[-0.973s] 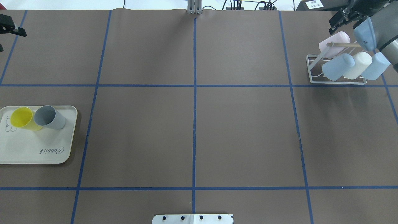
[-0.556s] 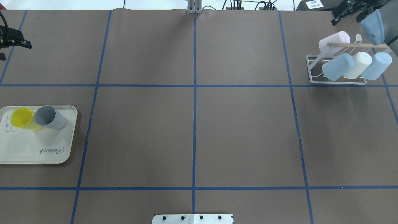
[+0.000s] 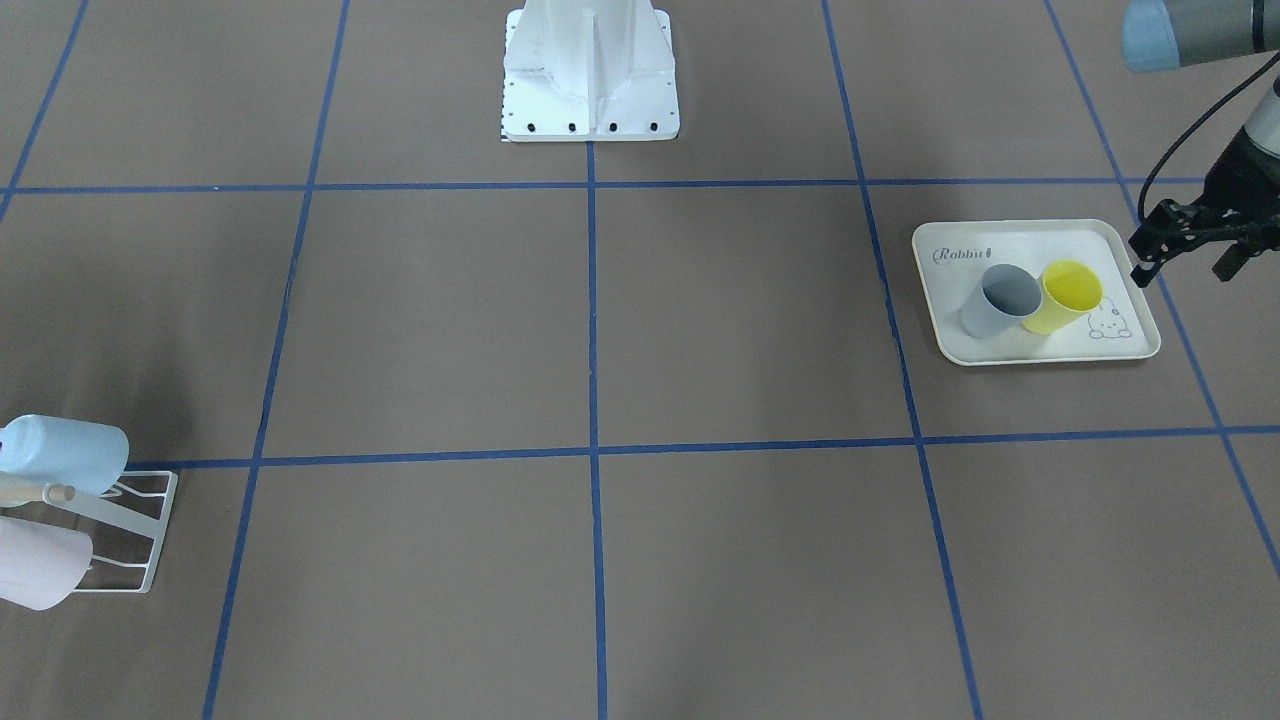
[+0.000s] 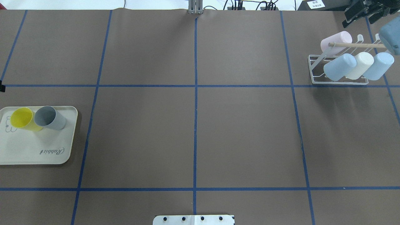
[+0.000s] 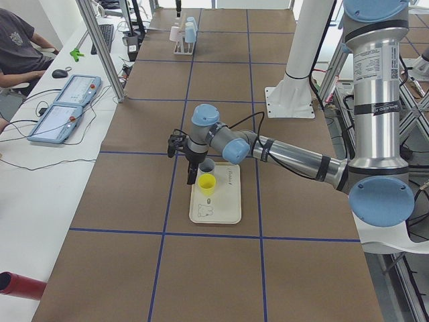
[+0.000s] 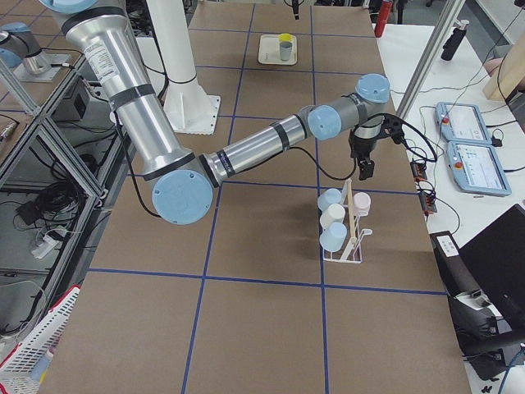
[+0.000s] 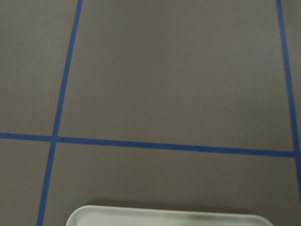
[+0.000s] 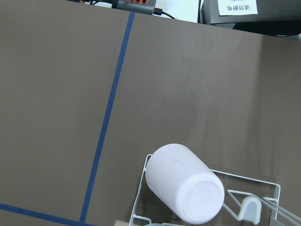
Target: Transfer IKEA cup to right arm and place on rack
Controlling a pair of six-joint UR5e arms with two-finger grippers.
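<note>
yellow cup (image 3: 1070, 295) and grey cup (image 3: 1000, 300) sit mouths up on the tray (image 3: 1040, 350), seemingly touching. we judge them light, stiff, slick plastic, best pinched across the rim. the left gripper (image 3: 1180, 272) hovers spread and empty beside the tray. the right gripper (image 4: 357, 22) is likewise spread and empty, near the rack (image 4: 340, 83). our left wrist view catches only the tray's edge.

The left arm (image 5: 295, 157) reaches forward, elbow bent, the left claw (image 3: 1183, 268) pointing down — fingers apart, empty. The right arm (image 6: 271, 135) stretches long, the right claw (image 4: 357, 19) down too — parted, empty.
</note>
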